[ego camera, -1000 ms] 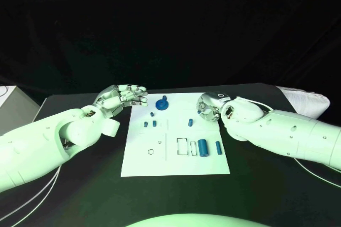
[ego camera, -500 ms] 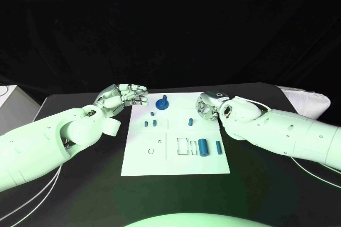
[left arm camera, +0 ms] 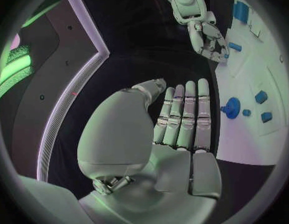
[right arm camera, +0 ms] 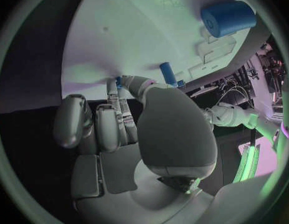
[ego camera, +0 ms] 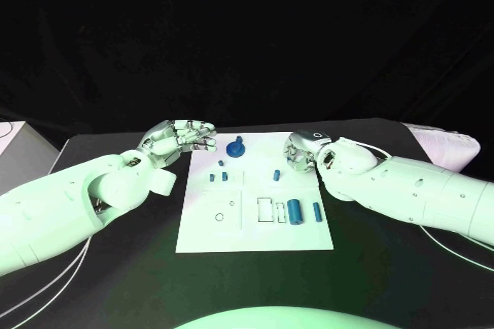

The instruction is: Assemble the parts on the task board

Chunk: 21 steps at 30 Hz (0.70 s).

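The task board (ego camera: 258,229) lay at the table's centre, with blue parts (ego camera: 295,213) scattered on it. The left hand (ego camera: 181,138) hovered at its eleven o'clock corner, fingers apart, holding nothing. The right hand (ego camera: 300,152) sat at one o'clock, fingers curled in around a small blue part.

The left arm (ego camera: 72,200) is reaching in across the table's left side, its left hand (ego camera: 177,138) hovering palm sideways just off the task board's far left corner, fingers (left arm camera: 182,115) lying straight and side by side with nothing in them. The right arm (ego camera: 412,193) is coming in from the table's right side, its right hand (ego camera: 302,152) hanging over the board's far right corner, fingers (right arm camera: 97,127) curling inward and the thumb folding across, with a small blue part held.
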Tool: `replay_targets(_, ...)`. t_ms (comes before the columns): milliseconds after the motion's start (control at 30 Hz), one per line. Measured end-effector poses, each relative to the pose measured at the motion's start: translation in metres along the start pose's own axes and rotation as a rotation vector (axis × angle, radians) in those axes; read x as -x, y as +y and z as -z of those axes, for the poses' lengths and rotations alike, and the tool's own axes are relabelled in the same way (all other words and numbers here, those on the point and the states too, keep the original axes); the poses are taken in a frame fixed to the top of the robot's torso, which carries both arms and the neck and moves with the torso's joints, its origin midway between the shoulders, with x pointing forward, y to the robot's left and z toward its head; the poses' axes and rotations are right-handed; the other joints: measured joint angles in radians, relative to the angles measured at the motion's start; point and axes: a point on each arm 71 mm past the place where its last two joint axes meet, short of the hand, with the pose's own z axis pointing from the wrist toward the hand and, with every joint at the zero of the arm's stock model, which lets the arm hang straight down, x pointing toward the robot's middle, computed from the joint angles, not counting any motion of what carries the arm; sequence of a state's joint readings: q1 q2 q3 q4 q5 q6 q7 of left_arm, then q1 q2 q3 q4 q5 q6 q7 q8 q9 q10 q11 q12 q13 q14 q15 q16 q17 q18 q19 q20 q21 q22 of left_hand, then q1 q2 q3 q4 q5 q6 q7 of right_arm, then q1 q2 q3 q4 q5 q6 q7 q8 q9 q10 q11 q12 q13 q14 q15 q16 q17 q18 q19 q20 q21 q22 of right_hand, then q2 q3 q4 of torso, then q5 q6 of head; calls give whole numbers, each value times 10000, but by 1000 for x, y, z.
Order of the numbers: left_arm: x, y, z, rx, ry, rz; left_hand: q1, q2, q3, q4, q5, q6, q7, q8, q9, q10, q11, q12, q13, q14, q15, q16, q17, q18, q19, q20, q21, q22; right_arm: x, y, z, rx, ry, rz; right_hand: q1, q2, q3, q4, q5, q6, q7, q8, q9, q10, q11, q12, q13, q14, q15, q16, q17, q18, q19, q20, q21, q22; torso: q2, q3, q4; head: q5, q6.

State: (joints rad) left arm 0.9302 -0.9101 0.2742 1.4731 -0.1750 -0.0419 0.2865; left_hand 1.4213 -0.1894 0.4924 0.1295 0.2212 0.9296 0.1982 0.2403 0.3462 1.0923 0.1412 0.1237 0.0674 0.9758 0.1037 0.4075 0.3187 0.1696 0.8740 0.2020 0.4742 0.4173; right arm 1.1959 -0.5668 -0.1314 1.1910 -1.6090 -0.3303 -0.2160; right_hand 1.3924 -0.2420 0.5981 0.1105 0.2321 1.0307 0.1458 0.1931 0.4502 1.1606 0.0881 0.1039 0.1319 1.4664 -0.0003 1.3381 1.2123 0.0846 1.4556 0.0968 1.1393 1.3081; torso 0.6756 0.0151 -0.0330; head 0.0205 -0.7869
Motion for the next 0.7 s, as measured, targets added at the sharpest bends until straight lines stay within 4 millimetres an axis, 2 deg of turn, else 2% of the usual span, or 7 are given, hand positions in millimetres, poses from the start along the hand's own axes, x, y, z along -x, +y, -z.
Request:
replay_targets(233,0,0,0,3,8,-17,0,0,-17,-17,0,0,0,0,-1,0,0,0,0,21,20,0,7,0,0,0,0,1,-1,2,0,-7,26,120,-3,-3,84,-84,-38,14,12,0,-22,-124,119,-2,9,0,0,0,-30,-1,0,0,-239,-1,-6,0,-4,5,-31)
replay_targets(333,0,0,0,6,10,-31,0,0,-27,-27,0,0,0,0,-1,0,0,0,0,35,35,1,12,-1,0,0,0,1,-1,3,0,-6,31,201,-33,-102,80,-168,-38,14,12,0,-54,-177,170,-3,10,0,0,-77,-160,0,-134,21,-468,-3,-10,0,-6,-6,-37)
replay_targets(400,0,0,0,7,14,-41,0,0,-27,-27,0,0,0,0,-1,0,0,0,0,35,35,1,12,-1,0,0,0,1,-1,4,0,5,27,245,-26,-169,93,-183,-38,27,25,0,-74,-225,217,-4,10,3,73,-144,-246,-1,-167,54,-626,-50,-11,0,-11,-8,-38)
replay_targets(533,0,0,0,11,26,-68,0,0,-27,-27,0,-1,0,0,-1,-22,21,0,0,35,36,1,12,-1,0,0,0,1,-2,5,0,12,7,335,4,-243,81,-306,-38,15,83,-49,-106,-258,248,-5,10,2,75,-214,-359,-1,-239,54,-819,-151,-13,1,-12,-16,-39)
replay_targets(600,0,0,0,13,32,-82,0,0,-27,-27,0,0,-1,0,-2,-39,39,0,0,35,35,1,12,0,-1,0,0,1,-3,7,0,60,-5,355,3,-243,38,-380,-38,10,87,-51,-139,-813,219,-485,-538,2,75,-232,-417,0,-280,95,-937,-204,-14,2,-11,-20,-39)
replay_targets(700,0,0,1,18,37,-104,0,0,-27,-27,0,-1,-1,0,-1,-39,39,0,0,35,36,1,12,-1,0,0,0,1,-4,10,1,135,-44,375,55,-294,12,-432,-38,-25,121,-101,-167,-896,203,-432,-530,2,75,-263,-479,-1,-310,126,-1049,-257,-14,2,-11,-21,-39)
